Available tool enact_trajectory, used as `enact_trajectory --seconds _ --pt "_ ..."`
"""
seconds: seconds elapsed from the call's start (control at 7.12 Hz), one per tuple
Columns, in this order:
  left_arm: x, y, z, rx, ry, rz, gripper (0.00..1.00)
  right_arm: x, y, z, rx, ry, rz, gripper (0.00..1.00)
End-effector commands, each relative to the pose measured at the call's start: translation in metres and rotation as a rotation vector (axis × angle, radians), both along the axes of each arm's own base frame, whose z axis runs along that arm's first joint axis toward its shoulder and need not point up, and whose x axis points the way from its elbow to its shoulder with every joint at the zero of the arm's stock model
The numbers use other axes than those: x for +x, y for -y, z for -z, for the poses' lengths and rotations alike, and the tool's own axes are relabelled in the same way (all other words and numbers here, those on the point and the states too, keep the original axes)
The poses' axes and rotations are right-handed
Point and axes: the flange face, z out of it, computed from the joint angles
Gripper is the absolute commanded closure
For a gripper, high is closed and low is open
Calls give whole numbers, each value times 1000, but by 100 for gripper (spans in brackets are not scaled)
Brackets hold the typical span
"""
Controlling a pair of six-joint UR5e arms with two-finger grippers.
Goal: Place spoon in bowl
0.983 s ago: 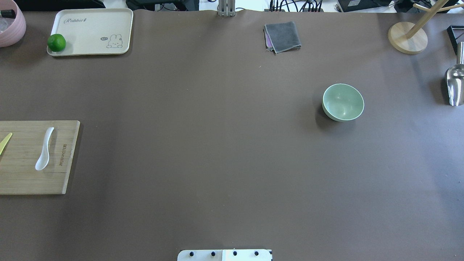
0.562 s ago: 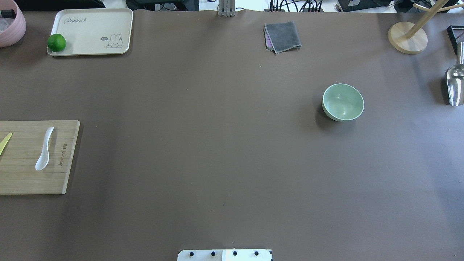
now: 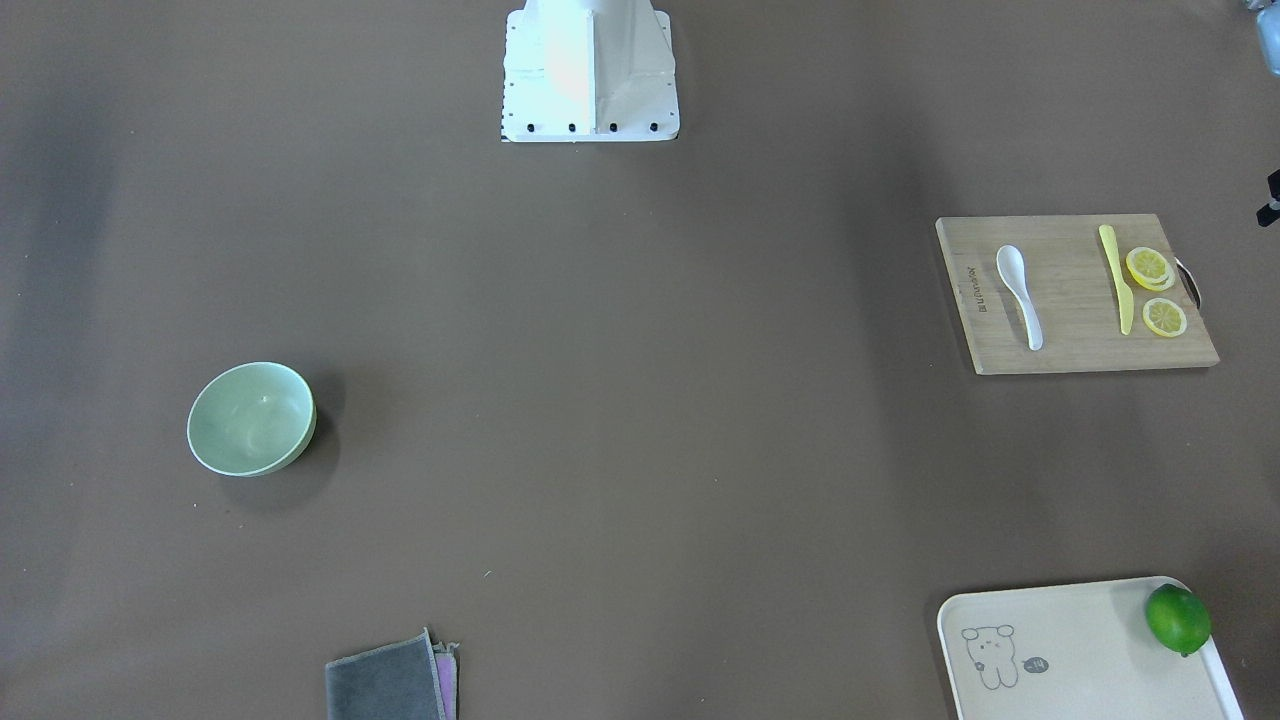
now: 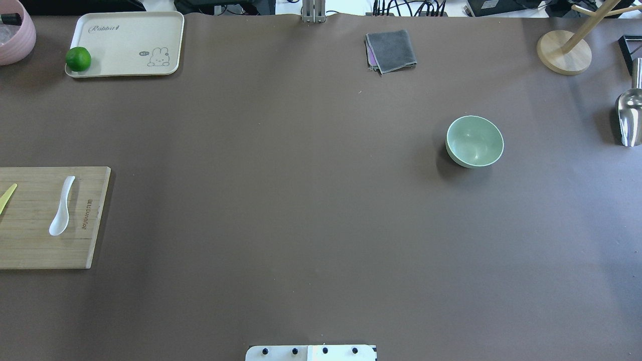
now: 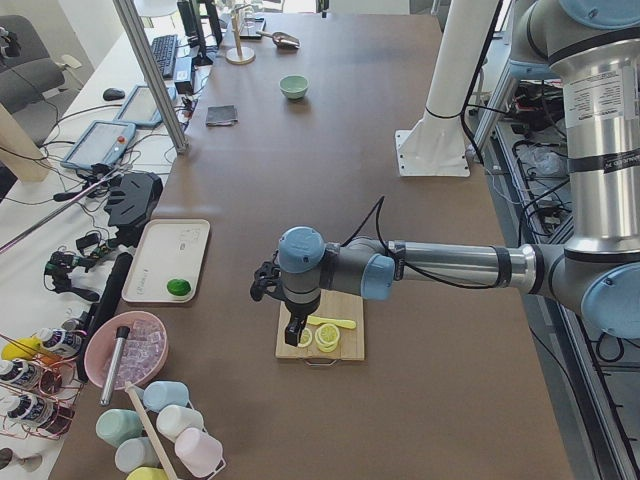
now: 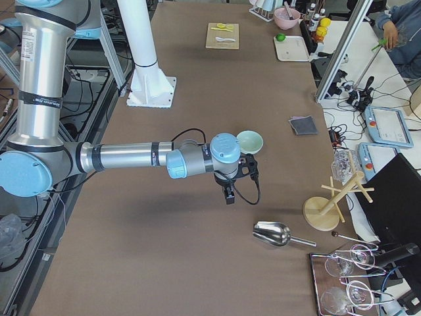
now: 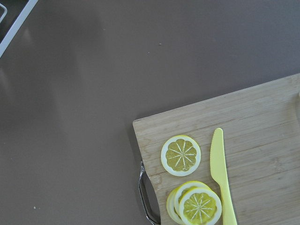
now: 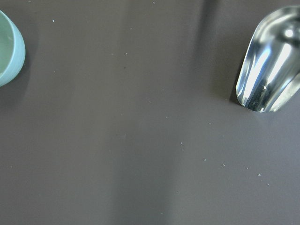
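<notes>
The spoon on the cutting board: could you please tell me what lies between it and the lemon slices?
A slim yellow knife lies between the spoon and the lemon slices, as the exterior front-facing view shows.

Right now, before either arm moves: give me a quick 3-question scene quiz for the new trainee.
1. True or false: the spoon lies on the cutting board.
2. Fill in: on the board, the yellow knife lies between the spoon and the ___.
3. Pick one: what is in the bowl? A the spoon; B the yellow knife; C nothing.

Key: 1 true. 2 lemon slices. 3 C.
</notes>
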Motion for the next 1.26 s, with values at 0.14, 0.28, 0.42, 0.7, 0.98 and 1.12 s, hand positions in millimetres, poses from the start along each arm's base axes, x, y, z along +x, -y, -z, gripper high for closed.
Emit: enact_trajectory --seconds 0.14,0.28,0.42,0.7,0.98,1.12 --pt "2 0 2 10 -5 -5 2 -4 -1 10 90 23 7 0" --pt "3 0 3 -1 -29 -5 2 -12 -1 12 100 30 25 0" --pt "4 1 5 6 -33 -6 2 -18 0 14 120 35 37 0" --pt "5 7 12 29 -36 -10 2 -66 10 31 25 59 32 0" --pt "10 8 16 20 -76 -9 2 -128 30 63 -39 71 17 2" --pt "13 10 19 -51 -84 59 2 -166 41 79 -41 35 5 3"
